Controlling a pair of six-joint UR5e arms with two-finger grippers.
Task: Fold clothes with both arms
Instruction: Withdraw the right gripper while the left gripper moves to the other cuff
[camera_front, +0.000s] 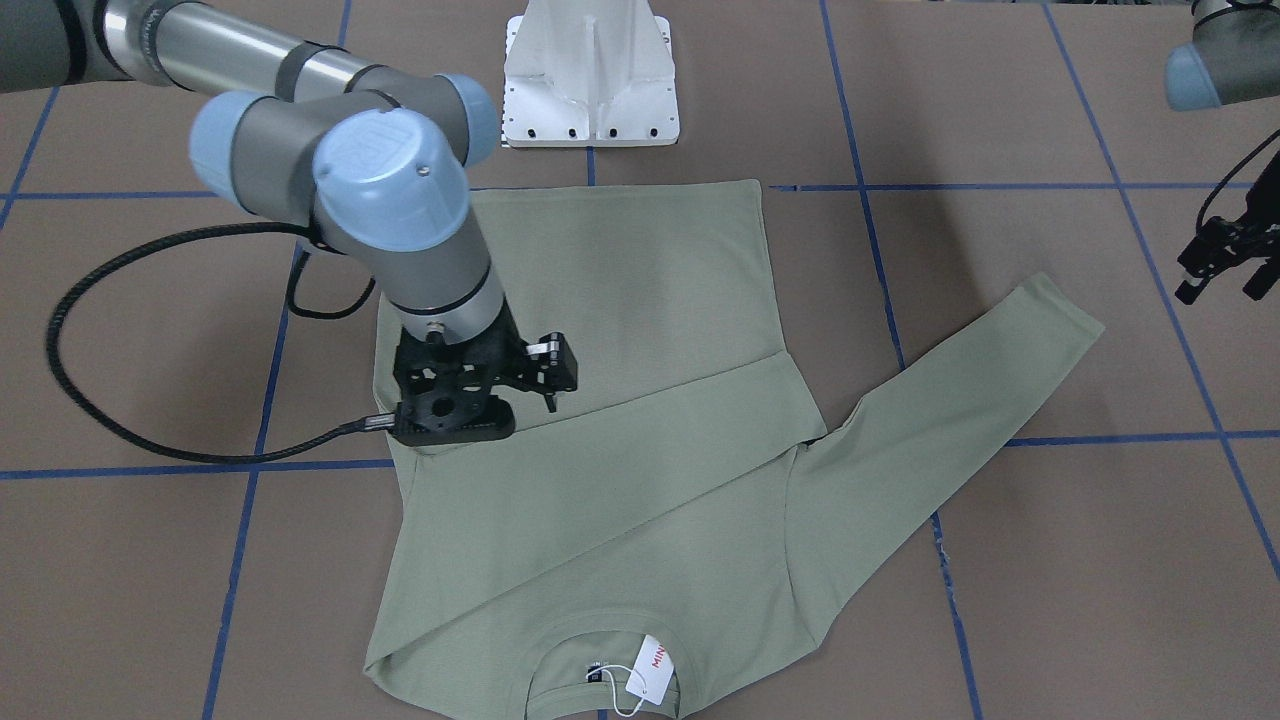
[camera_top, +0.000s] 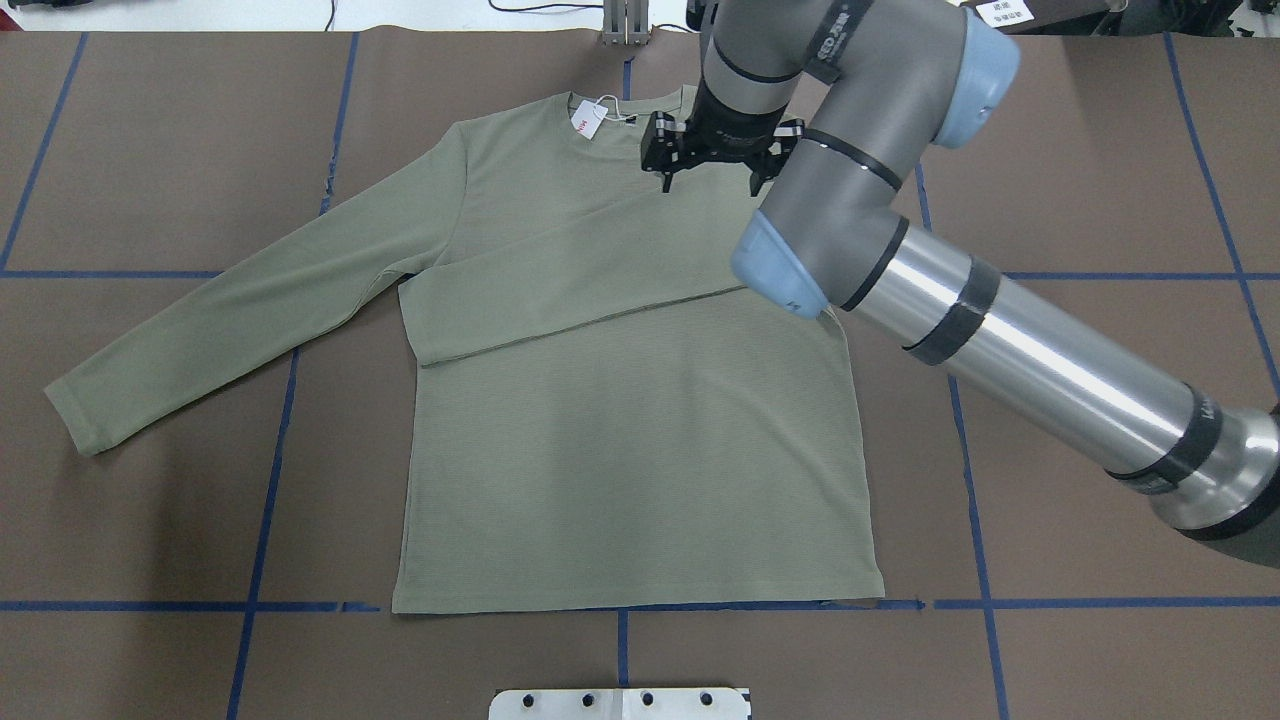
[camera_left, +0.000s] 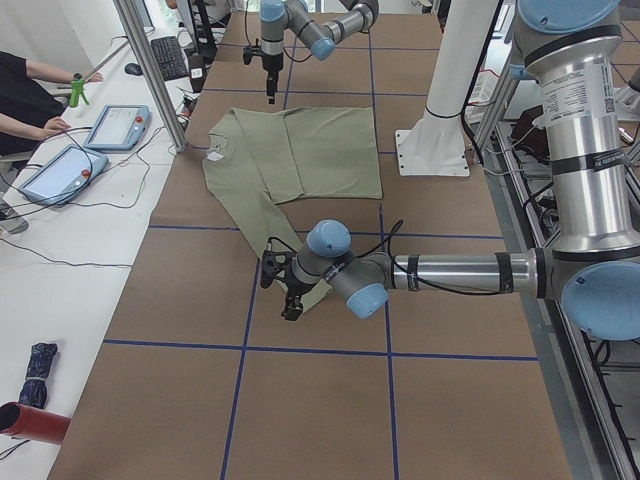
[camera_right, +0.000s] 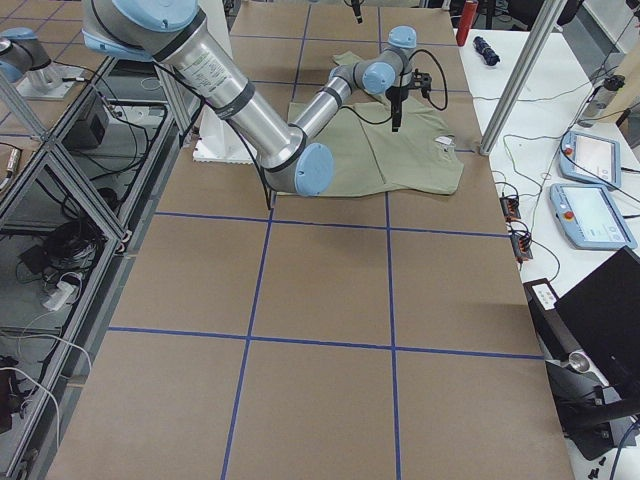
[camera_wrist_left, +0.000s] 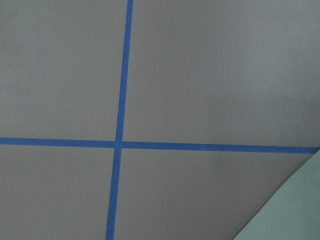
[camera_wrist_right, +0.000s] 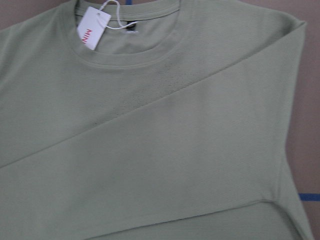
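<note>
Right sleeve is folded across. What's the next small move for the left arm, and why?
Probably shift the left gripper over the cuff of the outstretched sleeve and lower to pinch it. That sleeve lies flat, unfolded, while the other sleeve already crosses the chest. The left gripper hangs open beside the cuff; its wrist view catches only a fabric corner.

Counts: 1 shirt (camera_top: 620, 420), 2 sleeves (camera_top: 230, 320) (camera_top: 600, 270), 1 tag (camera_top: 587, 118). 2 arms: left arm (camera_left: 460, 272), right arm (camera_top: 1000, 320). 2 hands: left hand (camera_front: 1220, 290), right hand (camera_top: 710, 180). 1 pedestal (camera_front: 590, 80). 2 worktops: brown worktop (camera_top: 1100, 150), white worktop (camera_left: 60, 260). On the white one: 2 pendants (camera_left: 58, 172) (camera_left: 118, 127), 1 keyboard (camera_left: 170, 58), 1 mouse (camera_left: 133, 69), 1 red cylinder (camera_left: 35, 422). 1 person (camera_left: 30, 75), two forearms showing.
</note>
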